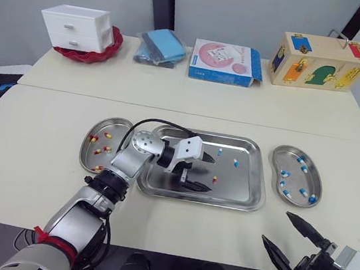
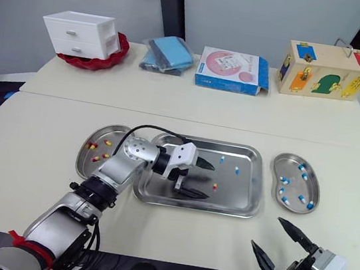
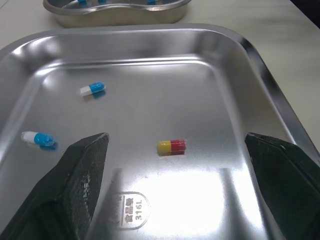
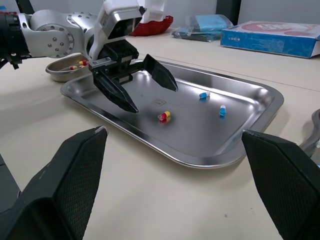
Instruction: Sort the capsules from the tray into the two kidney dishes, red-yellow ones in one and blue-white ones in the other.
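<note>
Your left gripper (image 1: 209, 174) sits low in the rectangular steel tray (image 1: 243, 184), fingers wide, red-yellow capsule (image 3: 171, 146) just ahead; right gripper (image 1: 276, 227) hangs back, wide too

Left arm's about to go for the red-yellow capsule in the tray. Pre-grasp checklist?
1. Left gripper open: ok.
2. Red-yellow capsule centred ahead of that gripper's opening: ok.
3. Two blue-white capsules lie apart from the target: ok.
4. Left kidney dish holds red-yellow ones only: ok.
5. Right gripper open, off the tray: ok.
6. Fingertip height above the tray floor: cannot tell.
</note>
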